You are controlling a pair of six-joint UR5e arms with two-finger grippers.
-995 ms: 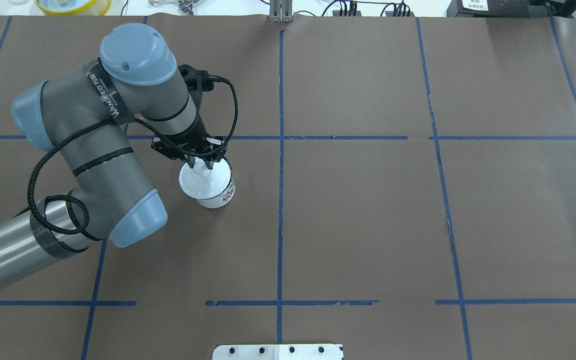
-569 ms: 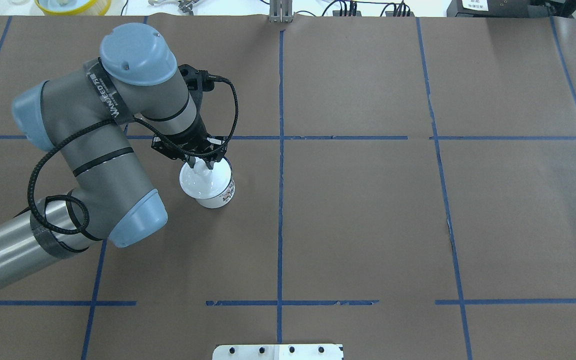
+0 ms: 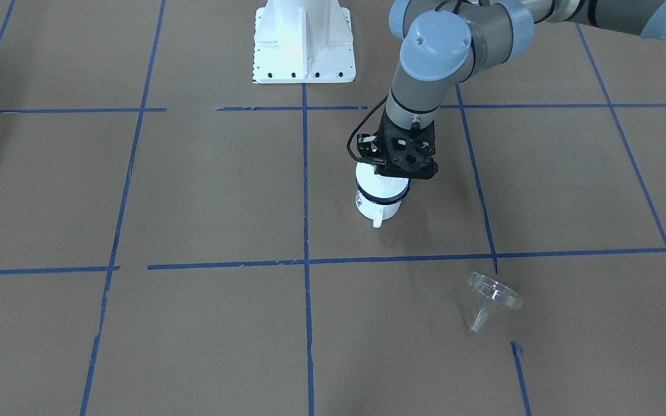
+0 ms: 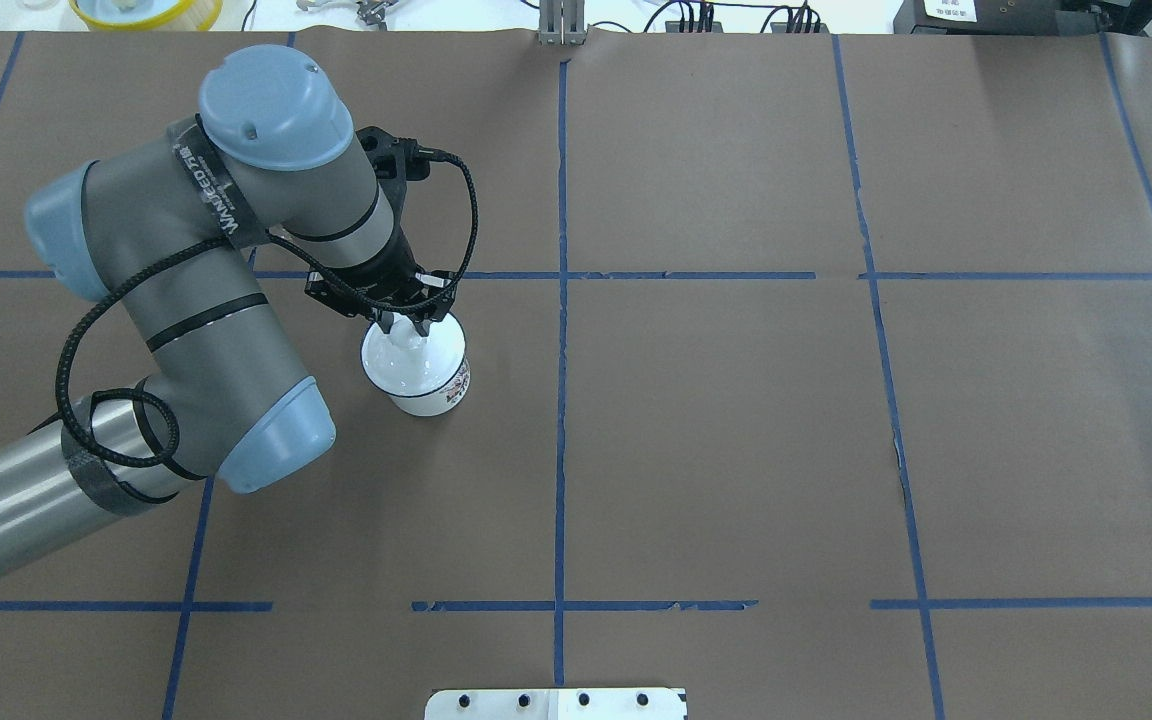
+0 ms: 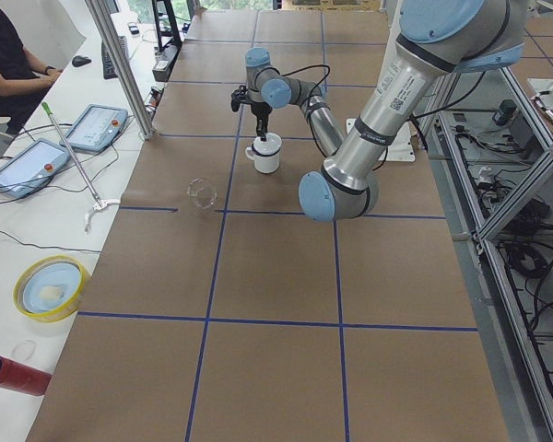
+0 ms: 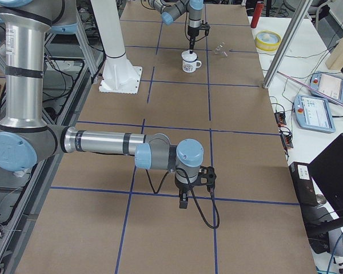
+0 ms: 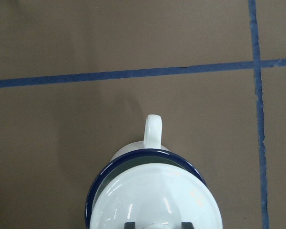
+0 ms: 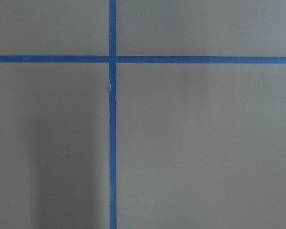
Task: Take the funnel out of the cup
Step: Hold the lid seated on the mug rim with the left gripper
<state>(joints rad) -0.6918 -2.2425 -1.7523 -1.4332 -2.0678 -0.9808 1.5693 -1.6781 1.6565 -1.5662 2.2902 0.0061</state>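
Overhead exterior: left gripper (image 4: 404, 335) clamps lid (image 4: 411, 364) over cup (image 4: 433, 401); right gripper (image 6: 183, 201) unclear; funnel (image 3: 492, 294) aside.

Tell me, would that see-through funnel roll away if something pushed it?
Probably, but in a curve: the funnel lies tipped over, its round bowl much wider than its spout. It looks like thin clear plastic, so likely light and easy to slide on the table. Its shiny surface may be slippery to pinch.
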